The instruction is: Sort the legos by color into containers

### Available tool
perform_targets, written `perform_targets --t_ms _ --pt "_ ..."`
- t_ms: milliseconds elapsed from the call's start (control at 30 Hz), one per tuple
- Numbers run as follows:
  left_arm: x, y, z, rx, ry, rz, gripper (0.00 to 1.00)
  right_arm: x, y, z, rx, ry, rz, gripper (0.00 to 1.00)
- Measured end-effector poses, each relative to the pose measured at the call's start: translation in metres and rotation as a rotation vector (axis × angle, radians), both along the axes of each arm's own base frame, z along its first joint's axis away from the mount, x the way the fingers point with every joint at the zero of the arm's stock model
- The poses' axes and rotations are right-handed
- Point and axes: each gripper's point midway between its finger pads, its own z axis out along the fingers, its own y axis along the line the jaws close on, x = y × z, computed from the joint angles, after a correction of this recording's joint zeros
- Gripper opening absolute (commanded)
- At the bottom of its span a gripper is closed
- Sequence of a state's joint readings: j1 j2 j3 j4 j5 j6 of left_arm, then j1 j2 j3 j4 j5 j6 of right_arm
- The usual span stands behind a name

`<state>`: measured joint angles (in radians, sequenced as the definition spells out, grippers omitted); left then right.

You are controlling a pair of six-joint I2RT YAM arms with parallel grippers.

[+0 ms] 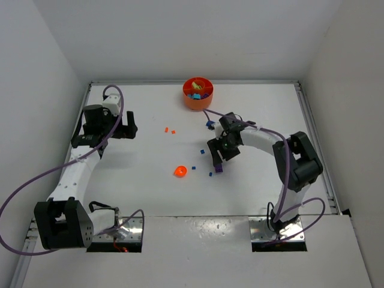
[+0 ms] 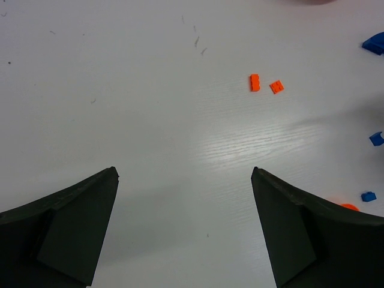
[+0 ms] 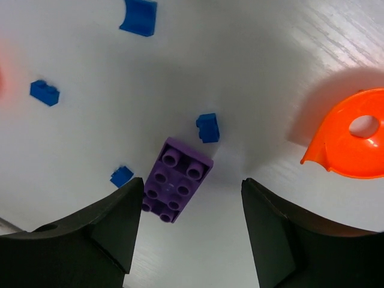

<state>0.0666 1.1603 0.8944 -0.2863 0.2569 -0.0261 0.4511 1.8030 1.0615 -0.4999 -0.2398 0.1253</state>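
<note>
**Fig.** My right gripper (image 3: 192, 187) is straddling the purple brick (image 3: 177, 180), its fingers standing part-open and gripping nothing.

In the overhead view the orange dish (image 1: 187, 102) is sitting at the far side of the table (image 1: 150, 102), at about 11 o'clock from my right gripper, with several pieces already lying in it. My left gripper (image 2: 184, 174) is hanging spread wide and empty, well apart at 9 o'clock, so my right arm is much the nearer. In the right wrist view the brick is lying flat, studs up, crowding my 9 o'clock finger (image 3: 114, 228) and standing clear of the 3 o'clock one. Its long axis is running from 1 to 7 o'clock, skewed across my closing line, so I judge that a wrist turn is called for before squeezing. A small blue piece (image 3: 207, 128) is lying just beside the brick's 1 o'clock end.
</note>
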Motion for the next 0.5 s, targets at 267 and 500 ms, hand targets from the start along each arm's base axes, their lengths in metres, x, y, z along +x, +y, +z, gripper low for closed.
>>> perform_targets --t_ms 267,500 --pt "-0.001 0.000 -0.002 0.002 0.008 -0.003 1.00 0.016 0.005 -0.012 -0.076 0.004 -0.015 0.62" --pt "-0.004 0.000 -0.014 0.009 0.033 -0.009 1.00 0.019 0.010 -0.014 -0.109 0.018 -0.007 0.55"
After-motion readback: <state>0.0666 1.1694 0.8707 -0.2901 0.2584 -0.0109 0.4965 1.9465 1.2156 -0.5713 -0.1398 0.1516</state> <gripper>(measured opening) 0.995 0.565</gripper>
